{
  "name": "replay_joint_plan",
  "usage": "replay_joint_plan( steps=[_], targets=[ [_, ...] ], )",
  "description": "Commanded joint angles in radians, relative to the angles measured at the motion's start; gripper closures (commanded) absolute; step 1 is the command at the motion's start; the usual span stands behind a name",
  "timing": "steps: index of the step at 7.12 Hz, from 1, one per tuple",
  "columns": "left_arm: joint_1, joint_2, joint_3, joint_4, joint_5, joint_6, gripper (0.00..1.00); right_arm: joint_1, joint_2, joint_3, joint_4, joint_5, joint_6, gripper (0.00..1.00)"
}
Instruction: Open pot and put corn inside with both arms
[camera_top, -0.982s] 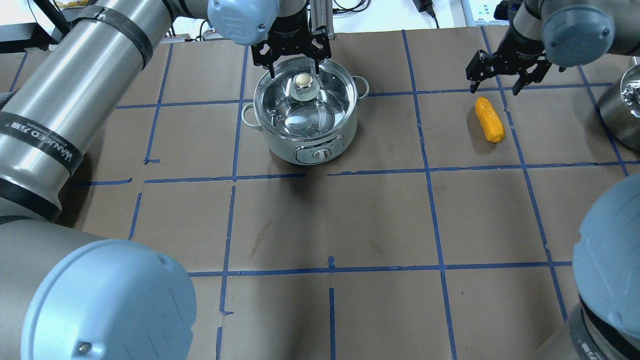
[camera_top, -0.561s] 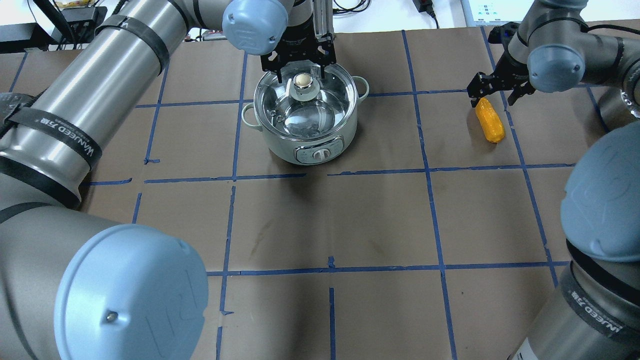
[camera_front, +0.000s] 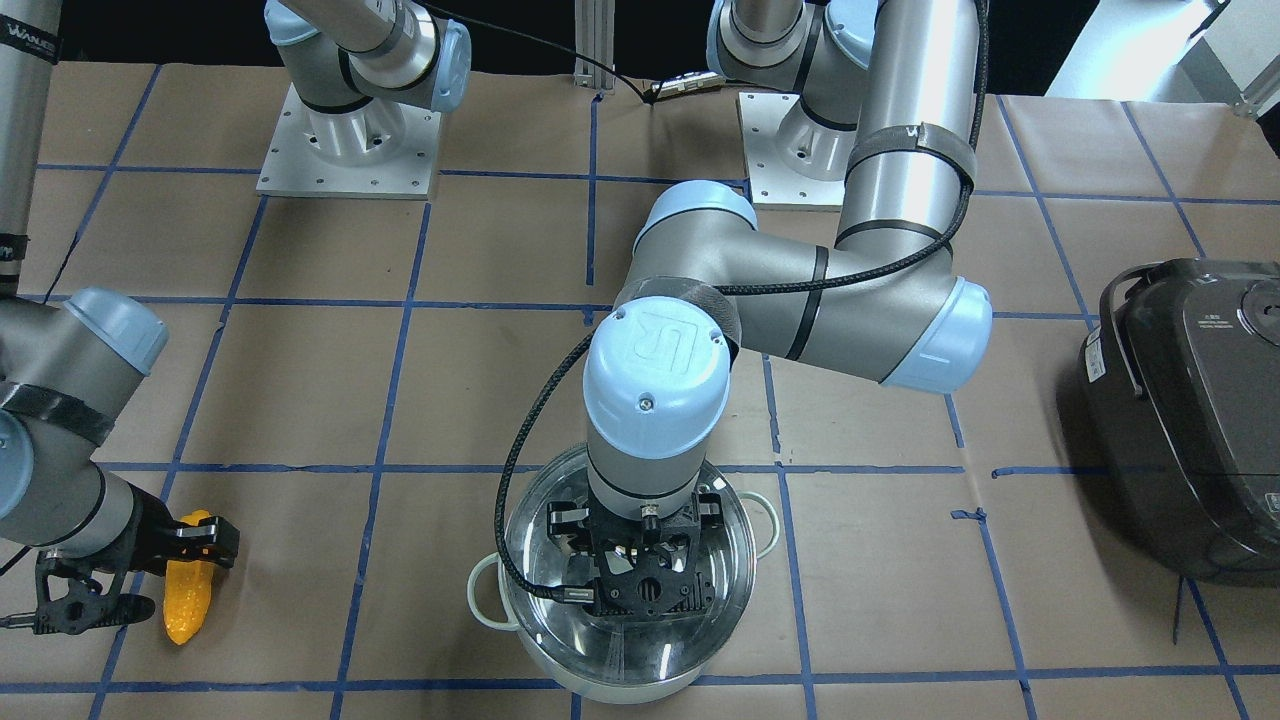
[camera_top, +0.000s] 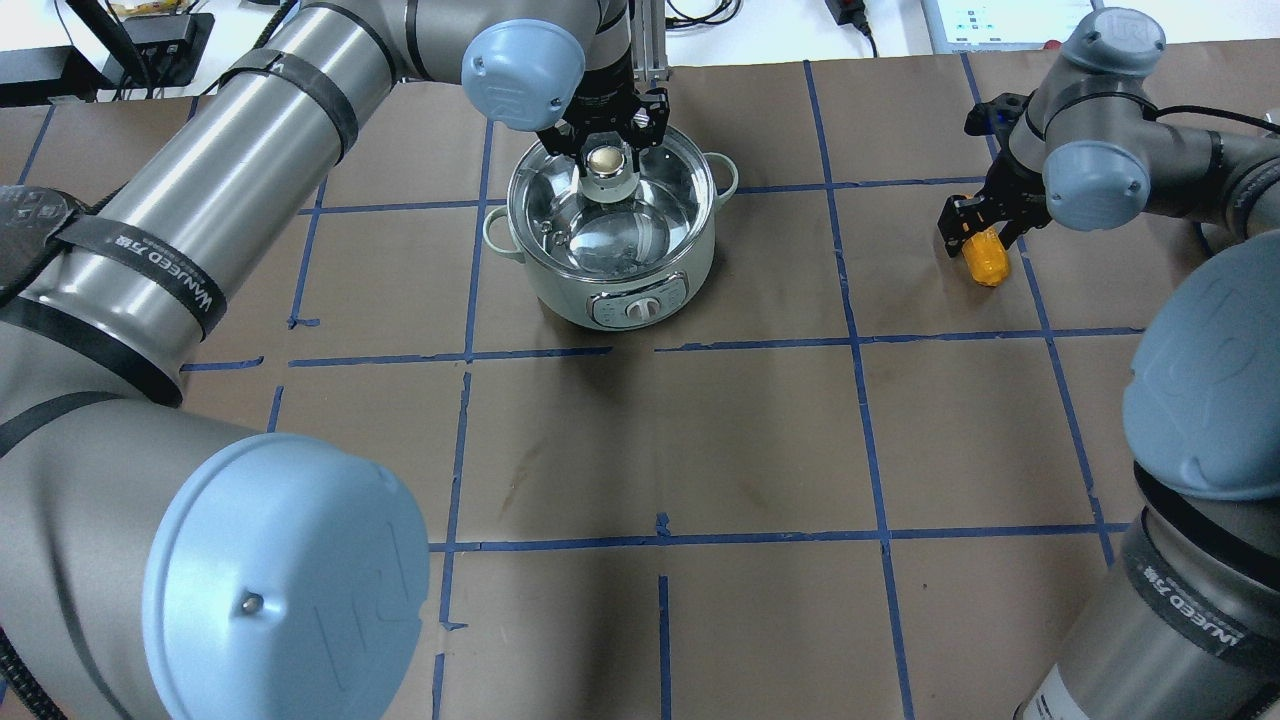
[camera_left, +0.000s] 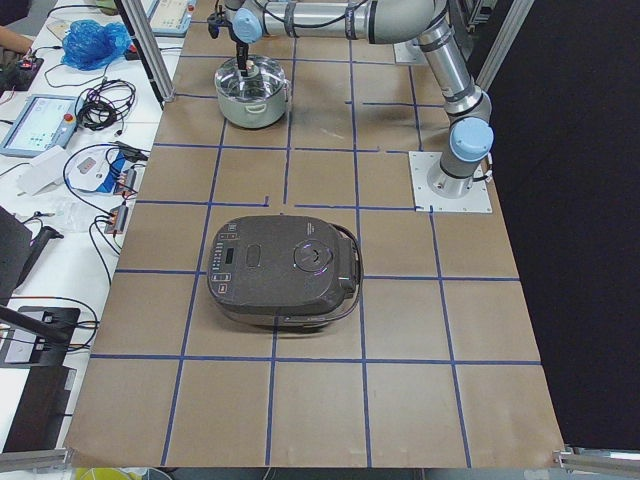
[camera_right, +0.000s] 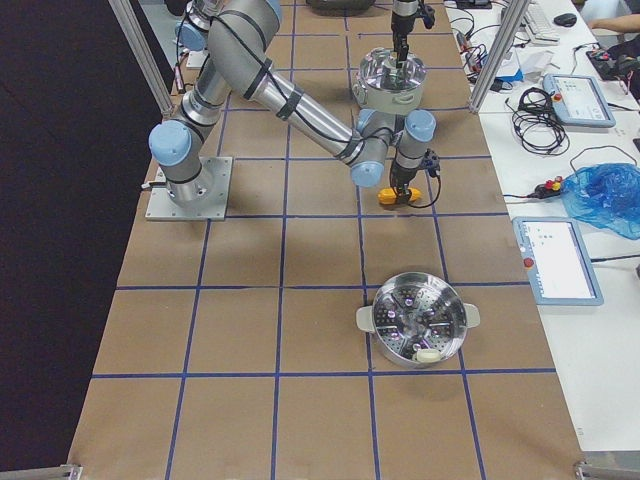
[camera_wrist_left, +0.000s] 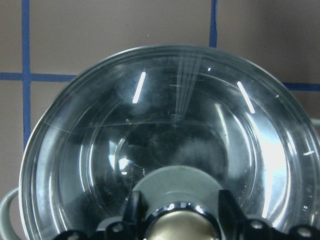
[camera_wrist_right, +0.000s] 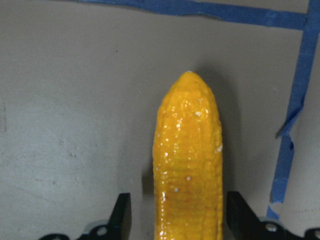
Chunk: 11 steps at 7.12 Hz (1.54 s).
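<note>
Item 1 — round, shiny stainless-steel pot (camera_top: 610, 270) with two pale loop handles. It stands on the brown-paper table (camera_top: 700, 440), which is marked with a blue tape grid. Its clear glass lid (camera_top: 560, 200) is in place.

Item 2 — black two-finger left gripper (camera_top: 606, 150). It is lowered onto the lid with its fingers spread, one on each side of the round brass-topped knob (camera_top: 605, 160), and not clamped on it.

Item 3 — small yellow-orange toy corn cob (camera_top: 988, 265). It lies flat on the table, well apart from the pot on the robot's right, near a blue tape line.

Item 4 — black two-finger right gripper (camera_top: 983, 238). It is down over the corn cob with its fingers spread astride it; the wrist view shows bare paper between each finger and the cob.

Item 5 — large dark grey rice cooker (camera_front: 1190, 420). It sits with its lid shut at the table's end on the robot's left.

Item 6 — uncovered steel steamer pot (camera_right: 418, 320). It sits at the opposite end.
</note>
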Motion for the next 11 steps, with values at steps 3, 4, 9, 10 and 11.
replay_joint_plan(
  steps=[3,4,9,10,11],
  targets=[
    [0.010,0.115,0.014,-0.140,0.004,0.018,0.95,0.004,-0.040,-0.053,0.009,-0.008,-0.003,0.87],
    [0.045,0.174,0.008,-0.198,0.006,0.111,0.95,0.033,-0.075,-0.084,0.062,0.001,0.038,0.86],
    [0.447,0.226,-0.142,-0.213,-0.007,0.585,0.98,0.462,-0.011,-0.503,0.315,-0.005,0.495,0.82],
    [0.477,0.220,-0.202,-0.130,-0.005,0.621,0.98,0.519,0.042,-0.538,0.320,0.009,0.498,0.82],
    [0.480,0.211,-0.300,0.001,-0.004,0.614,0.98,0.579,0.085,-0.556,0.310,0.003,0.504,0.82]
  ],
)
